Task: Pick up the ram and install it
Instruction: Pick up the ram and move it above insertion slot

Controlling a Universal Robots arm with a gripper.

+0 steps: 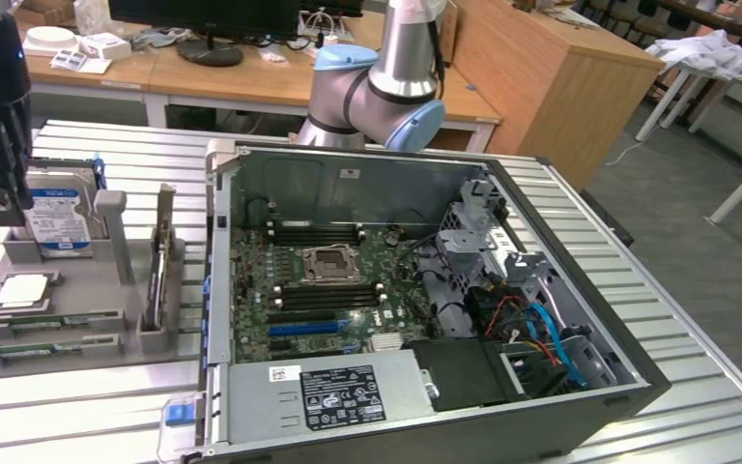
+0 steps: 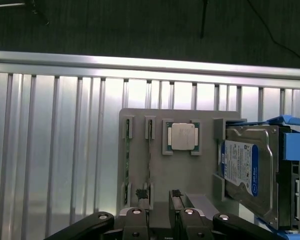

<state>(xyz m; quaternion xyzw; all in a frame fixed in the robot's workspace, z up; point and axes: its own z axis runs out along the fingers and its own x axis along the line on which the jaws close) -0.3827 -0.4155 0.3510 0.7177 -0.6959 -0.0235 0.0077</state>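
Open end effector (matte black) hangs above thin green ram slotted in grey holder

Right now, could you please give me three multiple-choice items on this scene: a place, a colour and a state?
1. Where is the processor chip? A in the grey holder; B inside the computer case; C on the wooden desk.
2. The hard drive's label is: A red; B blue; C yellow.
3. The gripper is: A shut on the chip; B shut on the drive; C open, empty.
A: it lies beside the drive in the holder. B: the label shows blue. C: its fingers stand apart, nothing between.
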